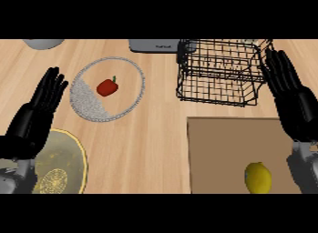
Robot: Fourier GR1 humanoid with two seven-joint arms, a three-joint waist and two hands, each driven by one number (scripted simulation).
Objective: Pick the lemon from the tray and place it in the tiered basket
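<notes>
A yellow lemon [258, 177] lies on the brown tray [222, 150] near the lower right of the head view. Beyond the tray, at the upper right, stands the black wire tiered basket [220, 73], with nothing visible in it. My right hand [294, 100] is open with straight fingers pointing up along the basket's right side, above and to the right of the lemon and not touching it. My left hand [35, 116] is open at the left edge, fingers up, far from the tray.
A silver bowl [87, 102] with a red pepper [107, 87] in it sits left of the basket. A yellow patterned plate [67, 166] lies at the lower left under my left forearm. Grey objects [154, 45] stand along the counter's far edge.
</notes>
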